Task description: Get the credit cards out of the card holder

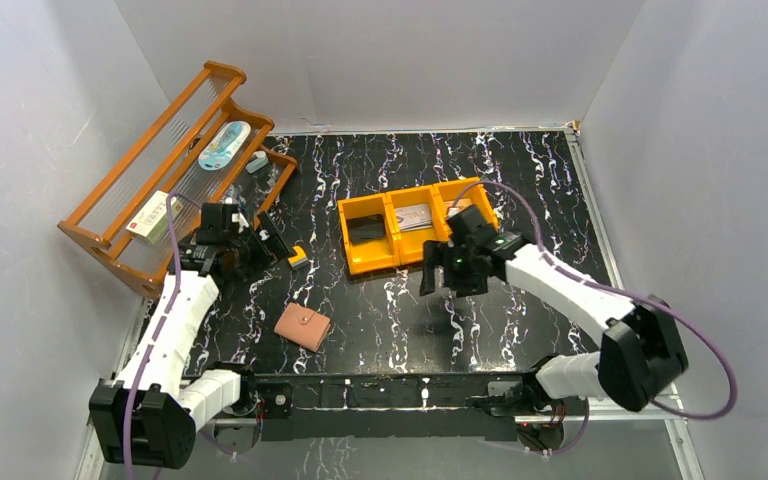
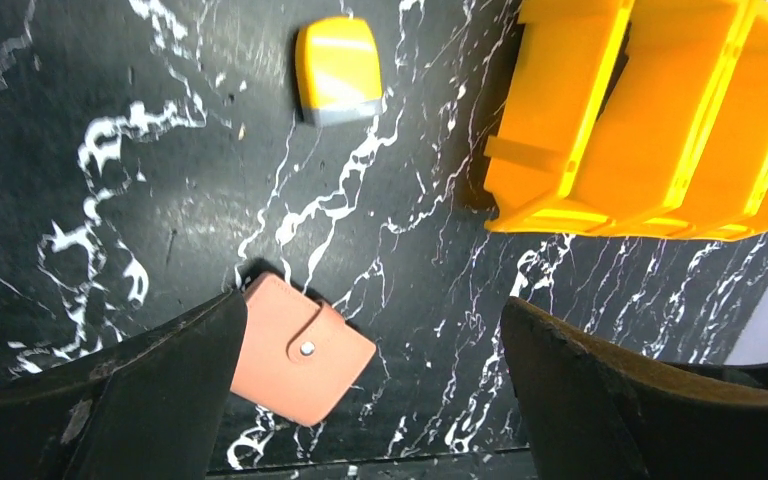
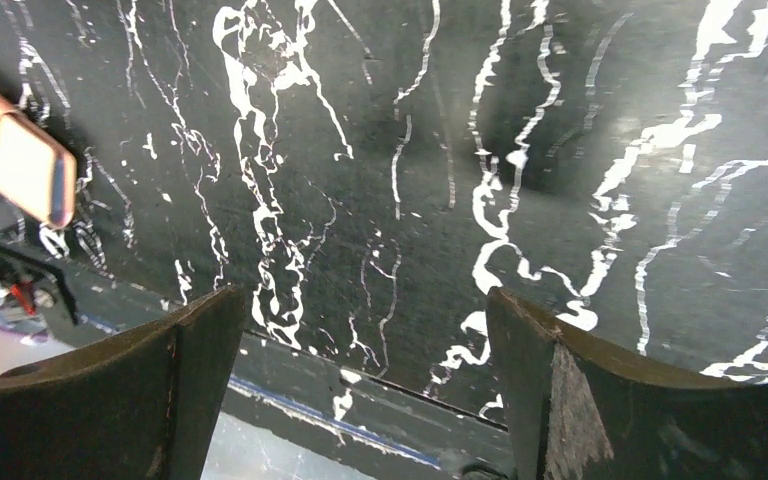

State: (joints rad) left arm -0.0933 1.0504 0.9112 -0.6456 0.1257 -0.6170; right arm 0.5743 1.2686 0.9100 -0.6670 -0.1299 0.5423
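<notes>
While both hang above the table with jaws spread wide and nothing in them, the left gripper has the holder just beside one finger, which hides a corner of it. The holder lies flat and folded shut, its tab snapped down. Ahead of this gripper sits a yellow block. Off to its right is the orange tray.

The right gripper hovers at the tray's near wall. In its wrist view the holder shows far off to the left, beyond its finger.

The tray has three bins. The one farthest from the right gripper holds a dark card. The middle bin holds pale cards. The nearest bin is partly hidden by the gripper.

Left of the left gripper stands a wooden rack carrying a pale blue case and a green-and-white box.
</notes>
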